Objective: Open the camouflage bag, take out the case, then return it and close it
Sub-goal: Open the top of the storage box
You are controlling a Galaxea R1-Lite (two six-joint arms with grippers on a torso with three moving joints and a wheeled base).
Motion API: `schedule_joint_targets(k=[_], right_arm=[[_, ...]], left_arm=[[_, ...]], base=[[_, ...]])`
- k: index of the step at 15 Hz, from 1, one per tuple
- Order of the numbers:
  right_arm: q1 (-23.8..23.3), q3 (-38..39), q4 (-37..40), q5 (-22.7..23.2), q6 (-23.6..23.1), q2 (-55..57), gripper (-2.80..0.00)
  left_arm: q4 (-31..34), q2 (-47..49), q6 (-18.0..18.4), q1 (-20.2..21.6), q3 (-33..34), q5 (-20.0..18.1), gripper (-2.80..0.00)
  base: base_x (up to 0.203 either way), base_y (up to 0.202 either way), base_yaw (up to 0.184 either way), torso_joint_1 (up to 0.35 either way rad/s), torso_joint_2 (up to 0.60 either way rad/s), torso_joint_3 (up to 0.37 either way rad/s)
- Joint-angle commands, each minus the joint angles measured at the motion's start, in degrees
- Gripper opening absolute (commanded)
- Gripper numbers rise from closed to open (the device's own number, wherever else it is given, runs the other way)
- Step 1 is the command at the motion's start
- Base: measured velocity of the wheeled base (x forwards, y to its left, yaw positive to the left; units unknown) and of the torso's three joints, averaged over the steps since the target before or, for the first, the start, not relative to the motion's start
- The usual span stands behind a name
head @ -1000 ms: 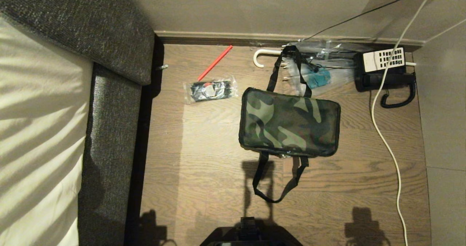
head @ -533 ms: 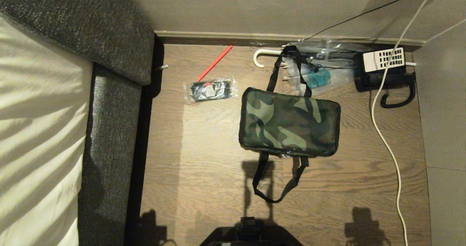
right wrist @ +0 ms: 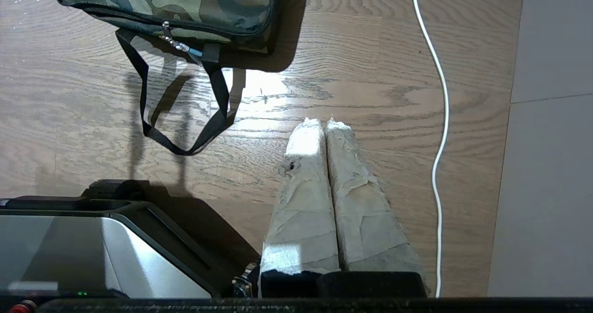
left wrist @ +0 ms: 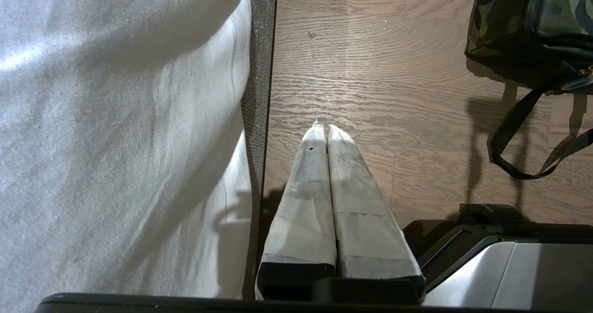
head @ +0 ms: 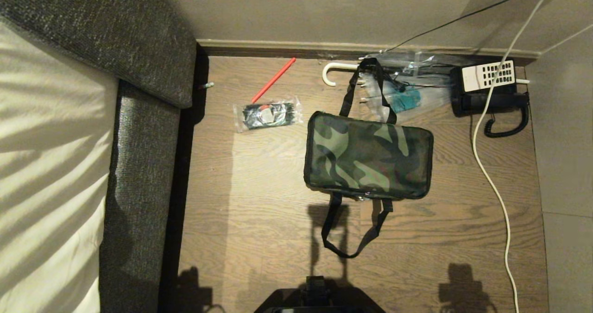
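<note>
Nothing's moved since a second ago. We see the camouflage bag (head: 368, 156) zipped up, flat on the floor's middle. Left pincer (left wrist: 323, 128) and right pincer (right wrist: 323, 122) both hang pressed together over the near edge, holding nothing.

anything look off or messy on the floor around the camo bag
The camouflage bag lies flat and zipped. Odd bits sit behind it: a telephone on the floor with a white cable trailing over it, a clear umbrella lying down, a loose red stick.
</note>
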Motion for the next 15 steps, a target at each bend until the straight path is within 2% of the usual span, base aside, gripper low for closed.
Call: schedule_joint_targets(k=[1, 15], right_arm=[[0.00, 0.09, 0.02, 0.02, -0.04, 0.00, -2.80], [-0.08, 0.09, 0.02, -0.07, -0.04, 0.00, -2.80]], left_arm=[[0.01, -0.01, 0.00, 0.01, 0.09, 0.00, -2.80], [-0.06, 0.25, -0.09, 0.01, 0.09, 0.00, -2.80]], base=[[0.000, 0.000, 0.000, 0.000, 0.00, 0.000], [0.000, 0.000, 0.000, 0.000, 0.00, 0.000]])
